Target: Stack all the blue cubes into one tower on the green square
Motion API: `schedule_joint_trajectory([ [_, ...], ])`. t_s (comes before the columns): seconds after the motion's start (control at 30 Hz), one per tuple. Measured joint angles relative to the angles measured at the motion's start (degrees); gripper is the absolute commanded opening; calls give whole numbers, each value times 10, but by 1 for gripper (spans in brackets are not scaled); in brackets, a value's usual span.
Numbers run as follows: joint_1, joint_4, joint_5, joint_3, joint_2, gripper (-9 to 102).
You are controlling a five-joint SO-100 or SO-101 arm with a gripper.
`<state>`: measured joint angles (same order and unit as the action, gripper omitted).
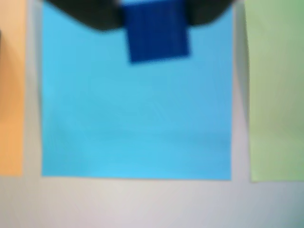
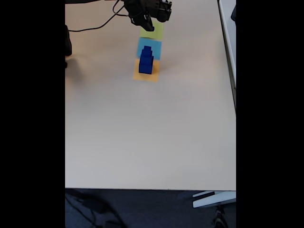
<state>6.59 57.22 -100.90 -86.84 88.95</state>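
The claw (image 1: 154, 21) is clamped on a blue cube (image 1: 158, 32), dark fingers on either side, and hangs over the light-blue square (image 1: 137, 109) in the wrist view. The green square (image 1: 275, 90) lies just to the right there, the orange square (image 1: 10, 90) to the left. In the fixed view the other blue cubes (image 2: 146, 61) stand as a tower on the orange patch, near the far edge of the tabletop (image 2: 152, 133).

The risk, I judge, is placement: the held cube is not over the green patch, so letting go here would put it on the wrong colour. A small cube could also tumble off if dropped from height.

The tabletop is pale beige and matte; a black cable (image 2: 95, 26) trails across its far left corner, and a dark floor shows beyond the near edge.
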Motion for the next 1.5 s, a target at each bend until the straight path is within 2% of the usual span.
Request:
schedule_joint_trajectory([
  [0.33,1,-59,20,-9,-43,1],
  [0.57,1,-161,20,-99,-47,1],
  [1.5,18,-388,-3,-294,-47,1],
])
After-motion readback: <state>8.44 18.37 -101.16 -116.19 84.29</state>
